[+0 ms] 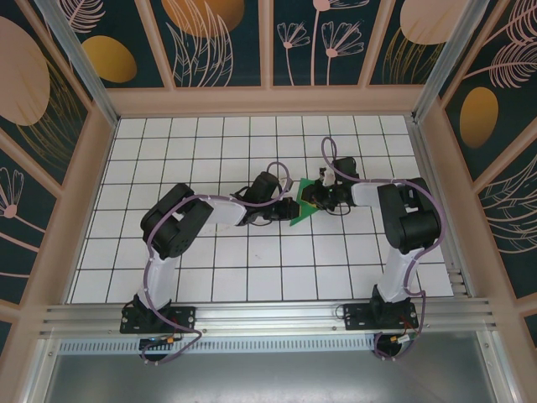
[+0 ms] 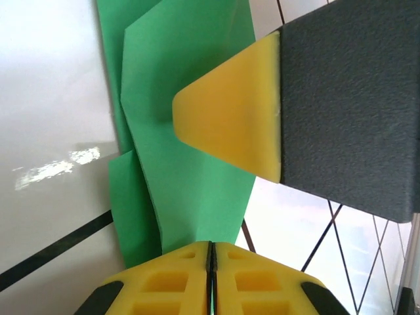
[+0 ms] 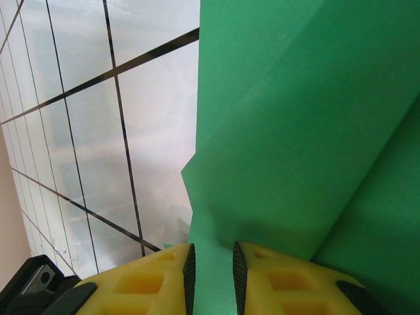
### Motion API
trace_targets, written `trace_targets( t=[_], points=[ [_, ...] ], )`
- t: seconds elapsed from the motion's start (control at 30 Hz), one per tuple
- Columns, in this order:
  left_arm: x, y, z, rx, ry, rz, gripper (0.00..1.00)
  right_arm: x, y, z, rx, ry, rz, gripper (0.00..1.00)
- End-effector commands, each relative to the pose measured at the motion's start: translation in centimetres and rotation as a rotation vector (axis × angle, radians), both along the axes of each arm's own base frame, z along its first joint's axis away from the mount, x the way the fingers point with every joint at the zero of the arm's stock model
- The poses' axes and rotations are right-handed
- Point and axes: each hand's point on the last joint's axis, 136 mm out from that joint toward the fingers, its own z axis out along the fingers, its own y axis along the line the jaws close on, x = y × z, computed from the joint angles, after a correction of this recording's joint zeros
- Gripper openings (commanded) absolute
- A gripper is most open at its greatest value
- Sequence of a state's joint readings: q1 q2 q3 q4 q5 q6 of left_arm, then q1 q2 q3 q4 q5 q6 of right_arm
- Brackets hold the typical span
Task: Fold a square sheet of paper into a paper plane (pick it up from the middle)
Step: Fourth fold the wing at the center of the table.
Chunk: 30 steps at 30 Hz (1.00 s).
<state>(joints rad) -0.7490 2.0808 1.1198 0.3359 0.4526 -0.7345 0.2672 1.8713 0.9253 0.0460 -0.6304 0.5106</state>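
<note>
**A:** Where is the square sheet of paper (image 1: 299, 210)?

**B:** It is creased into layered flaps and caught between both hands, over the tiled table (image 1: 210, 269). I can't tell whether it touches the tiles. Its lower edge runs into the seam of the left gripper (image 2: 210, 266), whose pads are pressed together on it. The right gripper (image 3: 211, 266) is nearly closed, with a strip of green showing in its narrow gap. One of its fingers (image 2: 230, 121) overlaps the flap just ahead of the left pads.

**A:** How should this fold be done well?

**B:** It looks to me like a crease being set. Use the left grip as the anchor and run the right pinch evenly along the fold line, away from the left pads. Don't pull the hands apart, because thin paper skews or tears.
</note>
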Motion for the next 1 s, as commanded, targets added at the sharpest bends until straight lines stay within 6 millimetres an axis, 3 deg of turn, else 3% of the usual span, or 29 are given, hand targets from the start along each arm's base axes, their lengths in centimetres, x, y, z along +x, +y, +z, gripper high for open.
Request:
trace_targets(
  t=[0.0,0.23,0.43,0.57,0.77,0.97],
  points=[
    [0.0,1.1,-2.0,0.095,0.003,0.015,0.11,-0.8,0.3,-1.2,-0.012,0.049,0.008,0.25],
    [-1.1,2.7,-3.8,0.152,0.025,0.027,0.04,-0.5,0.8,1.4,0.001,-0.019,0.025,0.21],
    [-1.5,3.5,-4.7,0.184,0.032,0.031,0.02,-1.9,2.0,0.6,-0.003,0.001,0.072,0.14],
    [-1.8,4.0,-5.1,0.198,0.038,0.033,0.01,-1.8,1.6,-0.5,-0.028,0.023,0.058,0.12],
    [-2.7,4.7,-5.9,0.220,0.058,0.023,0.02,-0.4,0.0,-1.9,-0.055,0.037,0.022,0.11],
    [-3.8,5.5,-7.0,0.243,0.089,0.013,0.01,2.7,-2.2,-1.8,-0.069,0.015,-0.039,0.11]
  ],
)
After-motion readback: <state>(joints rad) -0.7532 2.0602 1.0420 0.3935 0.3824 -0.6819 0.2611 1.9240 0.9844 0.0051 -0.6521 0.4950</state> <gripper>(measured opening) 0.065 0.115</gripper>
